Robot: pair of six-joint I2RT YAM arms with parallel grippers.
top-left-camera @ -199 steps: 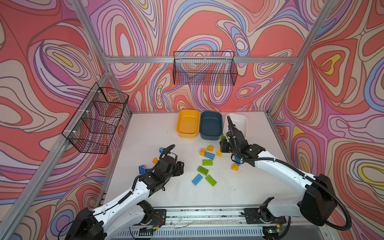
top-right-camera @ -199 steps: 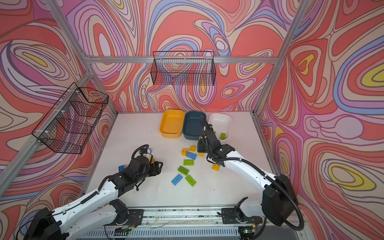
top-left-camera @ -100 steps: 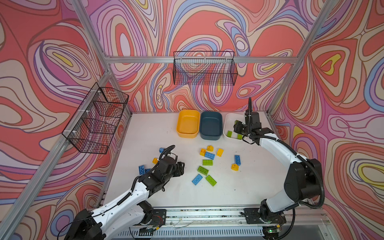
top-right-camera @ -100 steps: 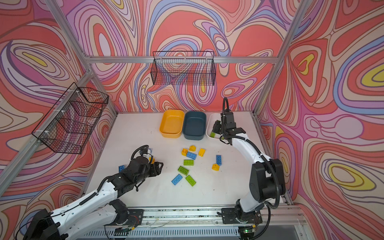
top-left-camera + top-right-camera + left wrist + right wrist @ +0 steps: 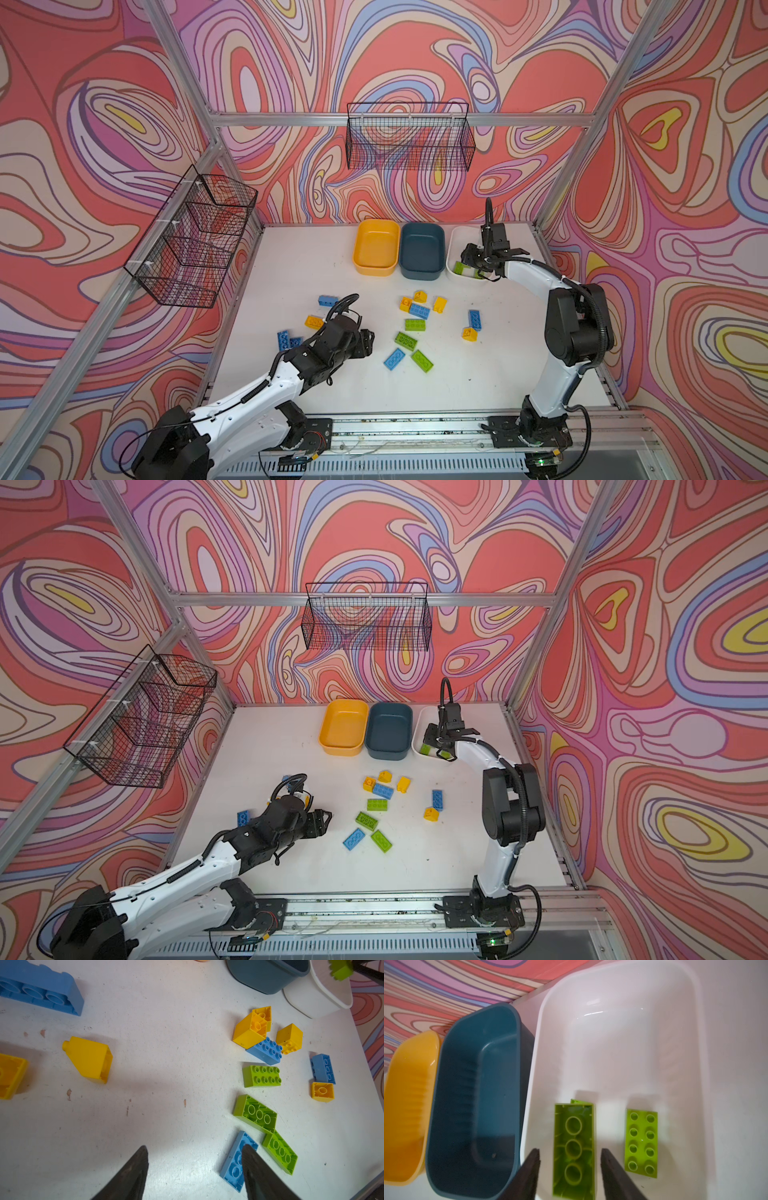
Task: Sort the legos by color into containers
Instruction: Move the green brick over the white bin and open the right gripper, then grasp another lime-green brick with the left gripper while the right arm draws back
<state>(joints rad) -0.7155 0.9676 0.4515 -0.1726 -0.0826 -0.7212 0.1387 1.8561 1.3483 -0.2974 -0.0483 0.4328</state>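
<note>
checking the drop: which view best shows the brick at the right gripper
Right wrist: the green brick shows large, hollow side up, between the right gripper's parted jaws. Both top views show green slivers; left wrist, a blur.

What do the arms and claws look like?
The left arm and right arm match: white shells, black joints, black corrugated cable looped at the wrist. The left claw and right claw: two tapered matte black fingers each. No markings legible.

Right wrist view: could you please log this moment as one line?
right end effector: open over white tub | green brick: between jaws, ungripped | left end effector: open, empty
</note>
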